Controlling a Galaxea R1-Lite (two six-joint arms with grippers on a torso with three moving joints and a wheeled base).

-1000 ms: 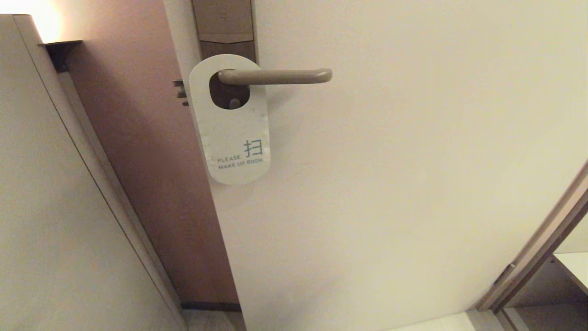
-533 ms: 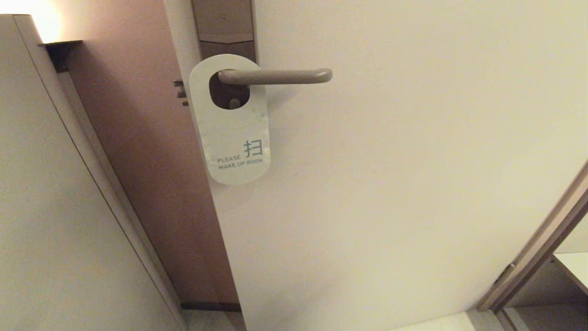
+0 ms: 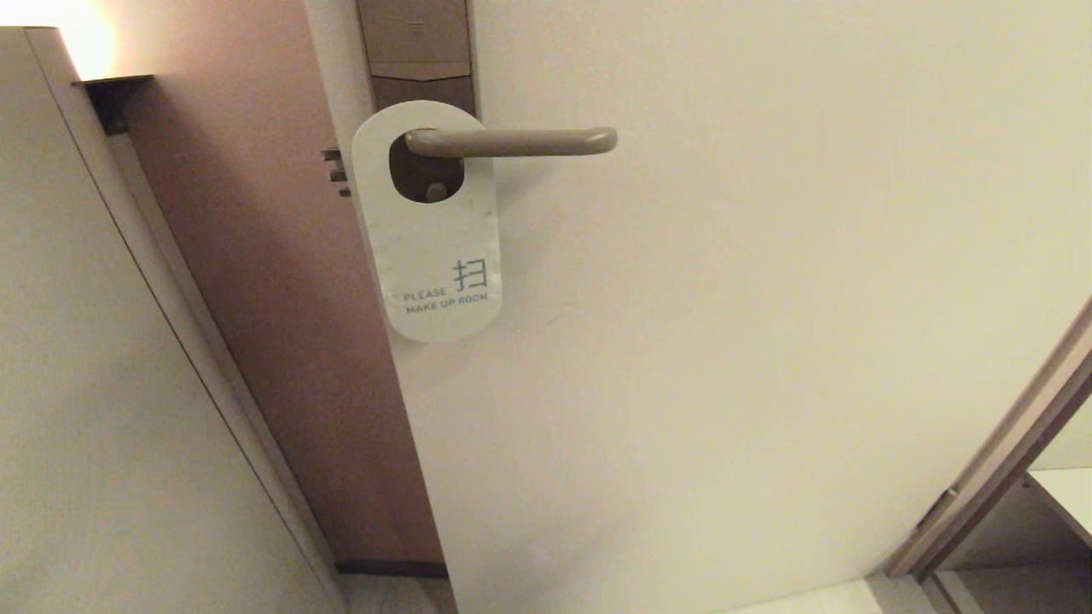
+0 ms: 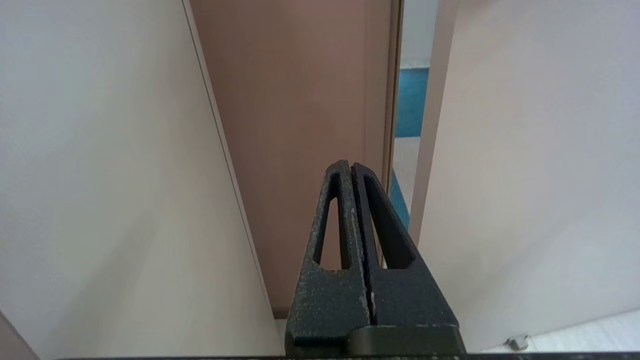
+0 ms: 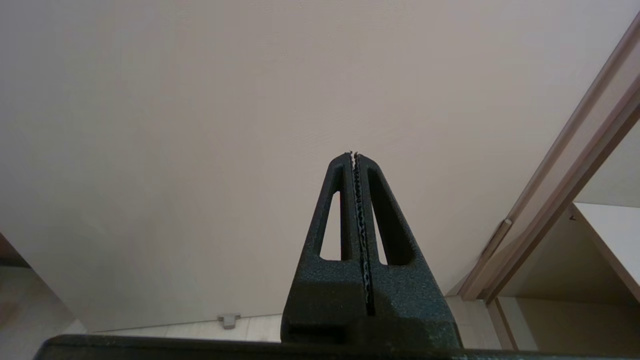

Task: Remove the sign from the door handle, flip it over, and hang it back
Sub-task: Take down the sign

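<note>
Nearest the robot, the left gripper (image 4: 351, 167) has its fingers pressed together on nothing, aimed at the gap between the left-hand wall panel (image 4: 100, 175) and the door edge. The right gripper (image 5: 354, 156) is likewise closed and empty, facing a bare stretch of the door (image 5: 200, 125) further right. Neither arm shows in the head view, so both are low and well short of the handle.

Farther off, the sign (image 3: 433, 247) hangs from the door handle (image 3: 512, 141), its white "PLEASE MAKE UP ROOM" side facing out. The lever passes through the oval hole near the root, close to the brown lock plate (image 3: 418, 51), and the card lies flat against the door. Nothing of the task looks begun.

The risks follow from this layout. With the fingers closed, a reach would only push the card, so they must part first. Because the card lies flush on the door, a finger may fail to get behind it and scrape the surface instead. The sign must slide right, along the whole lever past its rounded end; pulling straight out would likely bend or tear the hole. A thin card may also slip and drop during the turnover, probably beyond easy recovery.
</note>
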